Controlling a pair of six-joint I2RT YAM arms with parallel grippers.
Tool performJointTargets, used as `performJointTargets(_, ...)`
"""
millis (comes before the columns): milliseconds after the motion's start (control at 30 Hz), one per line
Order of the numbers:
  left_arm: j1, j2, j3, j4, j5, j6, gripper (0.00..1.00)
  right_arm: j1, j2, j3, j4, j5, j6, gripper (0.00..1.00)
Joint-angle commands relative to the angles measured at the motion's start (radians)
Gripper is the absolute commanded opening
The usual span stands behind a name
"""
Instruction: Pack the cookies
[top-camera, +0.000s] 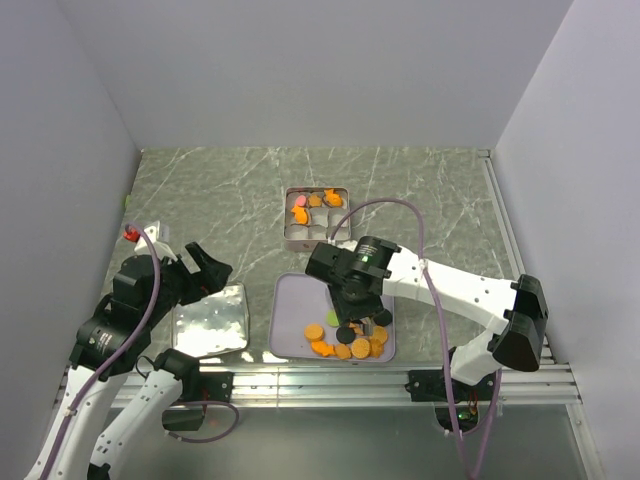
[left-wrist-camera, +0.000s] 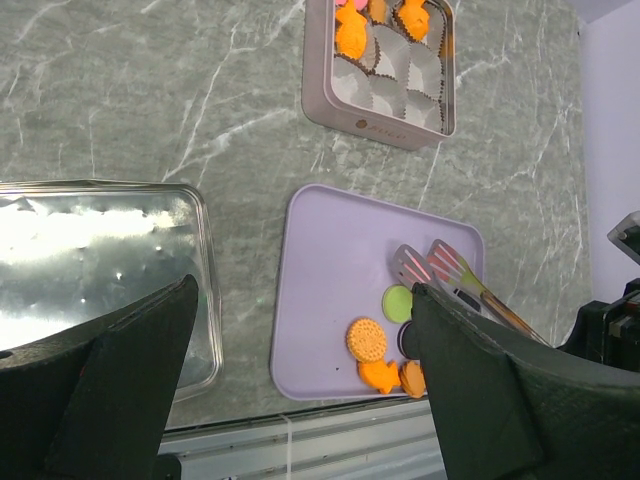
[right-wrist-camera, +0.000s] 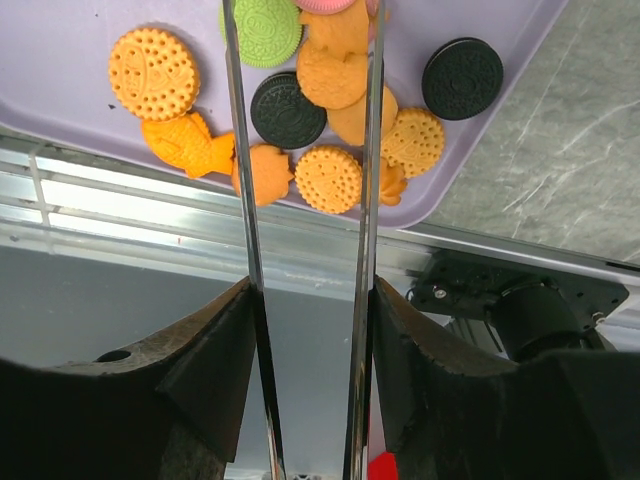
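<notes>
The cookies (top-camera: 345, 345) lie heaped in the near right corner of a lilac tray (top-camera: 295, 310): orange rounds (right-wrist-camera: 154, 73), orange fish shapes (right-wrist-camera: 190, 140), a green round (right-wrist-camera: 262, 30) and black rounds (right-wrist-camera: 461, 78). A few more sit in the square tin (top-camera: 317, 215). My right gripper (right-wrist-camera: 310, 300) holds metal tongs (right-wrist-camera: 240, 150), whose two arms stand apart over the pile. Their slotted tips (left-wrist-camera: 440, 270) hover by the green cookie (left-wrist-camera: 398, 300). My left gripper (left-wrist-camera: 305, 290) is open and empty to the left of the tray.
A shiny tin lid (top-camera: 210, 320) lies left of the tray, under the left arm. The tin (left-wrist-camera: 380, 60) holds white paper cups, some empty. An aluminium rail (right-wrist-camera: 120, 200) runs along the table's near edge. White walls enclose the marble top.
</notes>
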Motion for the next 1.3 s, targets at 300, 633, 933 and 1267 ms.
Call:
performJointTargets(300, -0.002, -0.008, 0.006, 0.023, 0.01, -0.004, 0.94, 0.024, -0.022, 0.012, -0.071, 0.068, 0.037, 0.54)
performJointTargets(633, -0.002, -0.014, 0.0, 0.028, 0.01, -0.021, 0.93, 0.031, -0.028, 0.03, -0.087, 0.056, 0.029, 0.54)
performJointTargets(933, -0.002, -0.025, -0.004, 0.015, 0.002, -0.035, 0.93, 0.055, -0.025, 0.01, -0.067, 0.022, 0.035, 0.53)
performJointTargets(1267, -0.002, -0.018, 0.006, 0.015, -0.003, -0.039, 0.93, 0.061, -0.019, -0.001, -0.048, 0.026, 0.037, 0.45)
